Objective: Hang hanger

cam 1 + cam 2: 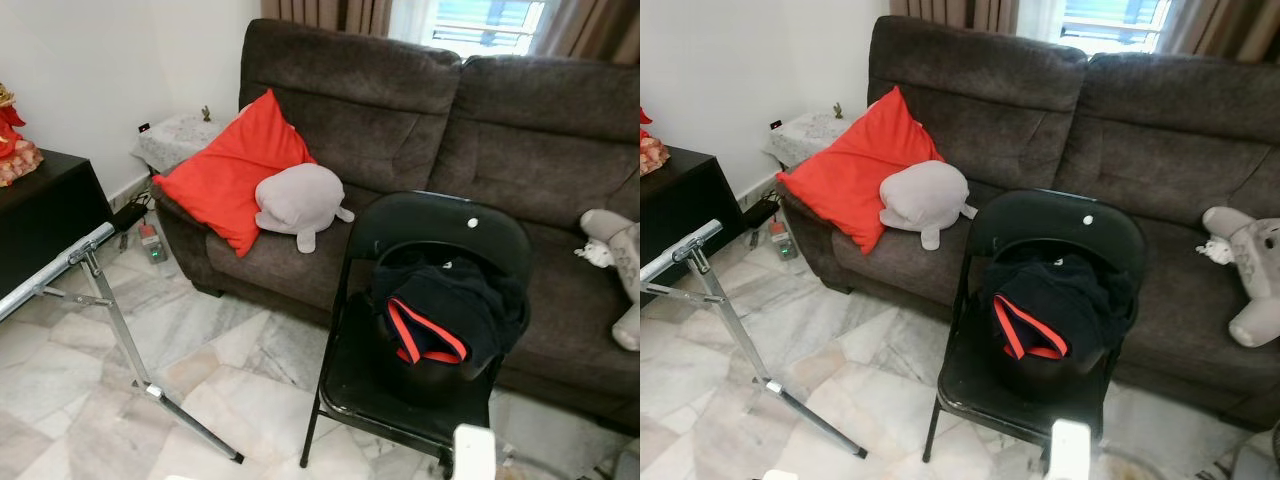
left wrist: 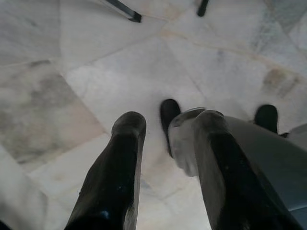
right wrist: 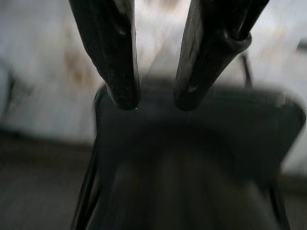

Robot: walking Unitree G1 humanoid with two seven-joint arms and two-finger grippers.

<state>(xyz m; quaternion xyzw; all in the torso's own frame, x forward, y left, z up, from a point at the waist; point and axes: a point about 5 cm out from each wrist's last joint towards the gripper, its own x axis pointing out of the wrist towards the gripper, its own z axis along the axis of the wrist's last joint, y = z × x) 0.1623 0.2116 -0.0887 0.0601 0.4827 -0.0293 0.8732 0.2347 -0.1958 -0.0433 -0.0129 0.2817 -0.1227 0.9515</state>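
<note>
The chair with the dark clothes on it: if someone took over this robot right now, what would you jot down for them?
Left gripper: open, holding nothing, pointing at the marble floor.
Right gripper: open, holding nothing, above a blurred dark shape.
Dark clothes with red trim lie on the black folding chair by the sofa. Metal rack stands to the robot's left.
Done: nothing picked up.
Left: grasp the garment's hanger, hang it on the rack.

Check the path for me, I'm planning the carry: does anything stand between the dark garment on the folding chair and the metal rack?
Nothing visible does. Bare marble floor lies between the folding chair, with the dark garment on its seat, and the metal rack to its left. The sofa stands behind, off that path.
</note>
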